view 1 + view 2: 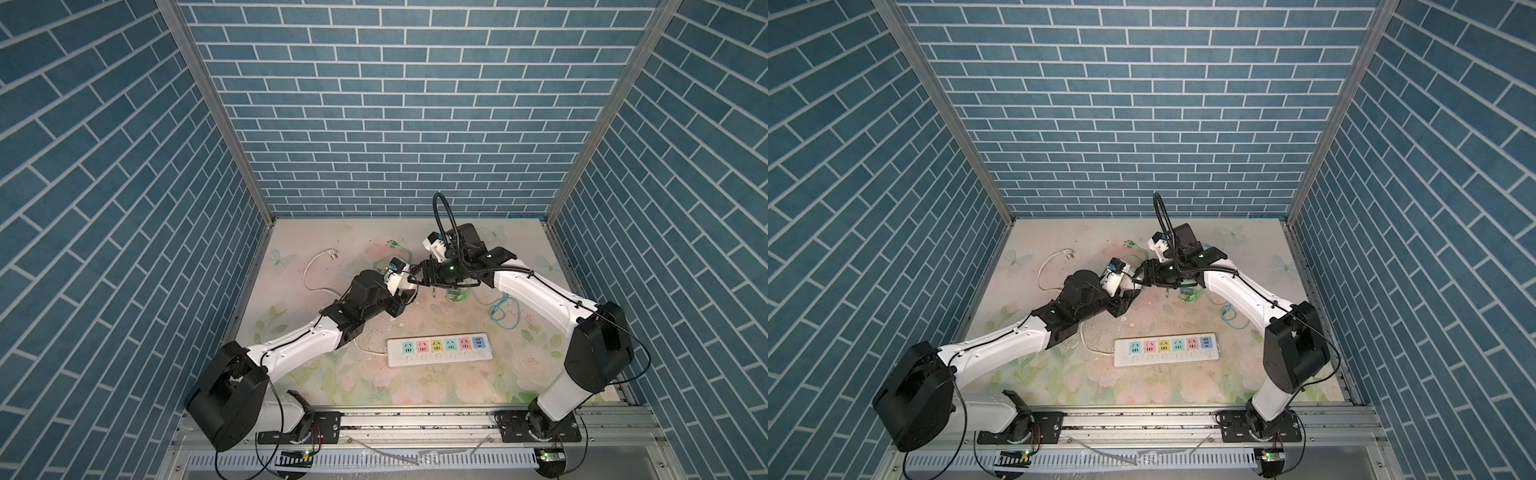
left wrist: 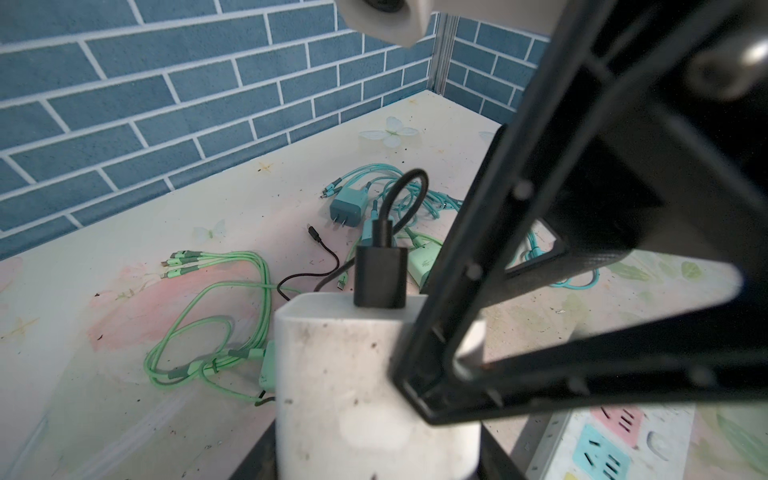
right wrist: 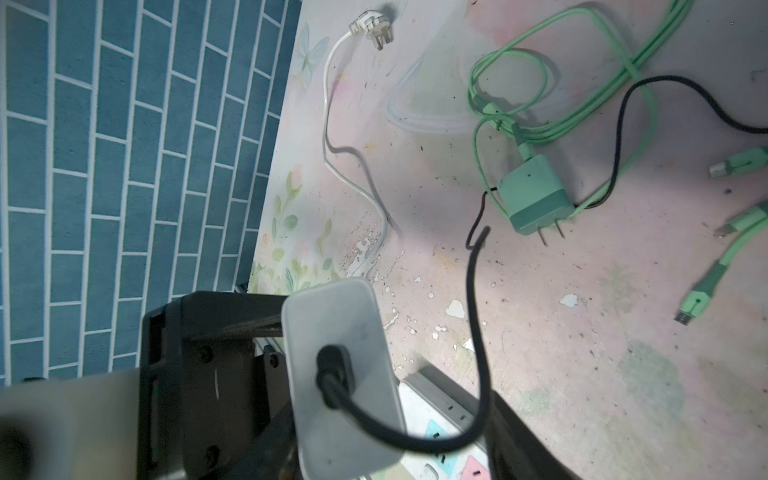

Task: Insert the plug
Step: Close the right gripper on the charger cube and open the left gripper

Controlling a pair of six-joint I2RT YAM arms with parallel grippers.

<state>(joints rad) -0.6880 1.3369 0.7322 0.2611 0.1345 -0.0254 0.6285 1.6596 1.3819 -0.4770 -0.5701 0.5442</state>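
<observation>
Ok, strip (image 1: 436,352) lies flat at the near side of the table (image 1: 465,388). Past it, mid-table, both grippers meet off the surface.

Left gripper (image 1: 407,296) is clamped on the white plug (image 2: 357,374) at its lower end. The plug is held off the table, apart from the strip. A black cable (image 2: 405,195) leaves its free end and loops down.

Right gripper (image 1: 422,279) reaches in from the right, with fingers on either side of the plug. One finger (image 2: 457,266) lies against the plug's side in the left wrist view. The other finger's contact is hidden, so can't tell if it grips.

Under and beyond them, a green adapter (image 3: 534,195) and green cables (image 2: 208,299) lie loose. A teal adapter (image 2: 348,205) is farther back. White cord (image 1: 309,274) runs to the far left.
</observation>
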